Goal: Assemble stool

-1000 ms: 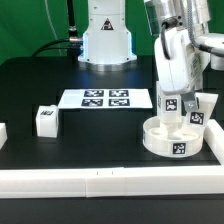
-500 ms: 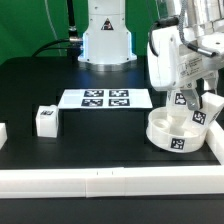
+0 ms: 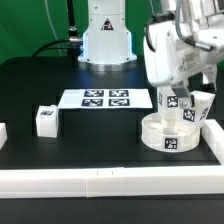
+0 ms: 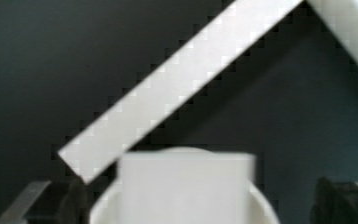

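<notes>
The white round stool seat [image 3: 150, 136] lies at the exterior view's right. Two white tagged legs stand in it, one under my hand [image 3: 171, 103] and one to its right [image 3: 197, 108]. My gripper [image 3: 171, 97] is down over the first leg. In the wrist view that leg [image 4: 186, 185] sits between my dark fingertips [image 4: 48, 203], with dark gaps showing on both sides, so the jaws stand open around it. The seat's rim [image 4: 105, 208] shows behind the leg. A third loose leg [image 3: 45, 120] lies on the table at the exterior view's left.
The marker board [image 3: 105, 98] lies mid-table behind. White border rails run along the front [image 3: 90, 181] and the right side [image 3: 214, 140]; one crosses the wrist view [image 4: 194, 90]. The robot base [image 3: 105, 40] stands at the back.
The seat with its legs slid toward the exterior view's right half a second ago and is now back left, with my hand following it.
</notes>
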Tool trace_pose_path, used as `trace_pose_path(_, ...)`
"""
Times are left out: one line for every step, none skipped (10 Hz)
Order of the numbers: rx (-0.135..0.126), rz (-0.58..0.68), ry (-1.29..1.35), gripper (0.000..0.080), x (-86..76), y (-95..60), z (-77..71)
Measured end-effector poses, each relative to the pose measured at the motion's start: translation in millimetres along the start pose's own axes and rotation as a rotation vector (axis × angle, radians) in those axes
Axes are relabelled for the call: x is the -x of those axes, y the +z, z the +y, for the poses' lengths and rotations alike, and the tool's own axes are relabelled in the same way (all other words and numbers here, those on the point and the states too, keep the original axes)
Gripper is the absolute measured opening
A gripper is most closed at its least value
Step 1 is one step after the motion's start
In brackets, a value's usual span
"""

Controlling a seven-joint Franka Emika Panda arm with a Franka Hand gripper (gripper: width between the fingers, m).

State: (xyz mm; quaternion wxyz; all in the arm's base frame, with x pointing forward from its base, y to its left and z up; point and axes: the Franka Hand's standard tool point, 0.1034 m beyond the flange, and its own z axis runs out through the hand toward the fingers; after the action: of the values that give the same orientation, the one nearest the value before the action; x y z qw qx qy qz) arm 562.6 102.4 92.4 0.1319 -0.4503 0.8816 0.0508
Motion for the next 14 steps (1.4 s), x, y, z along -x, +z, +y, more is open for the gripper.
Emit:
trace_pose_path(-0.017, 0.006, -0.053, 0.0647, -3.4, -11.5, -12.0)
trace_pose_path(-0.021, -0.001, -0.084, 0.0647, -6.2, -21.8, -19.7)
trace_pose_path(-0.025, -0.002, -0.08, 0.0649, -7.6, -22.7, -20.7)
trace_pose_path(-0.022, 0.0, -0.082, 0.0648, -7.7, -21.0, -19.4)
trace_pose_path(-0.022, 0.0, -0.083, 0.0648, -7.6, -21.0, -19.4)
trace_pose_path(-0.019, 0.01, -0.11, 0.0648, -8.2, -18.4, -17.8)
trace_pose_path(-0.008, 0.04, -0.206, 0.0648, -12.0, -10.6, -14.6)
trace_pose_path(0.016, 0.084, -0.405, 0.0648, -26.2, -7.8, -22.4)
trace_pose_path(-0.004, 0.091, -0.469, 0.0648, -38.1, -9.0, -35.1)
trace_pose_path(0.0, 0.083, -0.472, 0.0648, -44.5, -13.6, -41.4)
trace_pose_path(0.0, 0.079, -0.44, 0.0648, -42.3, -16.8, -43.2)
trace_pose_path(0.0, 0.08, -0.445, 0.0648, -42.0, -15.7, -42.5)
trace_pose_path(0.001, 0.08, -0.445, 0.0648, -42.3, -15.2, -42.4)
trace_pose_path(0.001, 0.08, -0.446, 0.0648, -42.3, -15.1, -42.2)
